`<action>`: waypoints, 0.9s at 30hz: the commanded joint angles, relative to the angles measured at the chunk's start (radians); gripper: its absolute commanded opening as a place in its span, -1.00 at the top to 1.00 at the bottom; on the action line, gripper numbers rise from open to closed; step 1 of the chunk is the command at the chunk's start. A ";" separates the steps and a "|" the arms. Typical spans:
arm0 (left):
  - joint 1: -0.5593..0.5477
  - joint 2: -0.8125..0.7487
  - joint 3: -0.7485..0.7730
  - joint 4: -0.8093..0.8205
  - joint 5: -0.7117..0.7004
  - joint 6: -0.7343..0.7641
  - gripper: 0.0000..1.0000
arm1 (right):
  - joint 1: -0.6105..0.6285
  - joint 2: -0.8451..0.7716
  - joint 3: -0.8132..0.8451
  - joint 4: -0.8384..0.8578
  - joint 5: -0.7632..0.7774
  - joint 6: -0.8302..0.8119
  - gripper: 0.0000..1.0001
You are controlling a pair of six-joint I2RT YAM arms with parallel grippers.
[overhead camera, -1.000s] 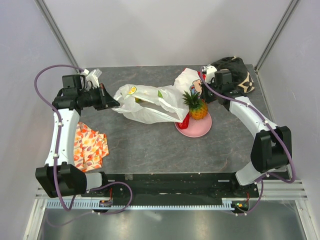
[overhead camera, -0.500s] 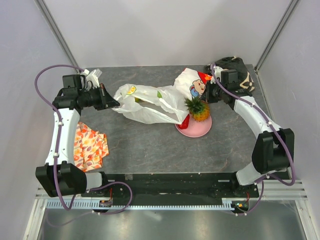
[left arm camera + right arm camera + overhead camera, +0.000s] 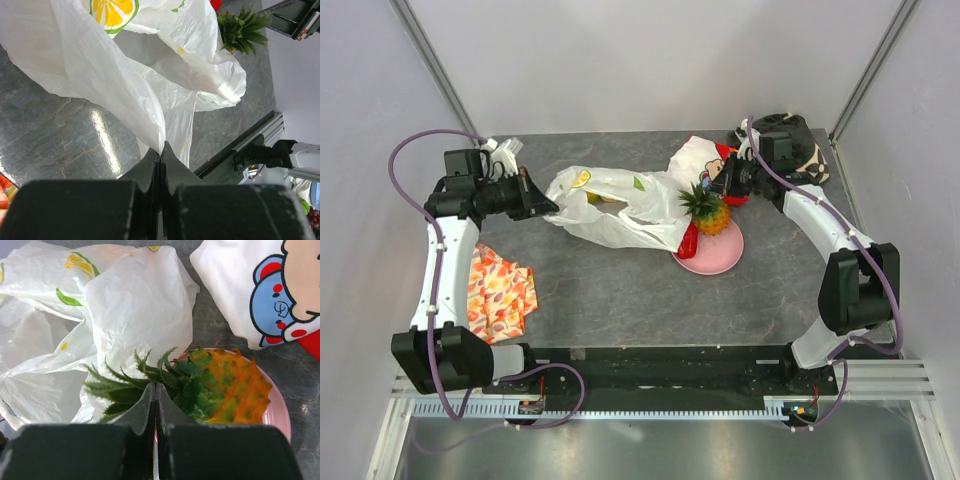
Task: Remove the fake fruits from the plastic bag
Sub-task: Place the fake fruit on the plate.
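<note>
The plastic bag (image 3: 620, 205) lies crumpled mid-table, white with yellow and green prints. My left gripper (image 3: 546, 207) is shut on its left end; in the left wrist view the film (image 3: 150, 90) runs straight out from between the closed tips (image 3: 161, 146). An orange pineapple (image 3: 713, 215) with a green crown leans on a pink plate (image 3: 720, 258), and a red piece (image 3: 689, 240) sits at the plate's left edge against the bag. My right gripper (image 3: 722, 190) is shut, its tips (image 3: 154, 386) right at the pineapple's crown (image 3: 135, 385), with nothing visible between them.
A white cloth with a cartoon bear (image 3: 705, 165) lies behind the plate, and a dark patterned cloth (image 3: 805, 150) sits at the back right corner. An orange patterned cloth (image 3: 500, 290) lies at the left edge, under the left arm.
My right wrist has turned and moved a little to the left, bringing its shut tips to the pineapple's crown. The pineapple has tipped a little. The left arm has stayed put, but the bag's opening has narrowed.
</note>
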 commanded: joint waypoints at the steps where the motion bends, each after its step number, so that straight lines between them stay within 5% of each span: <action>1: 0.015 -0.001 0.033 0.022 -0.011 0.036 0.97 | 0.001 -0.011 0.043 0.070 -0.082 0.080 1.00; 17: 0.018 0.022 0.041 0.019 -0.026 0.052 0.97 | -0.085 0.018 -0.023 0.055 -0.049 0.103 1.00; 22: 0.019 0.036 0.055 0.007 -0.046 0.086 0.67 | -0.149 0.046 -0.057 0.043 -0.038 0.106 0.98; 25: 0.018 0.050 0.073 0.004 -0.043 0.097 0.62 | -0.157 0.058 -0.056 0.043 -0.067 0.098 0.81; 27: 0.019 0.054 0.076 0.004 -0.037 0.095 0.49 | -0.157 0.058 -0.055 0.046 -0.082 0.100 0.45</action>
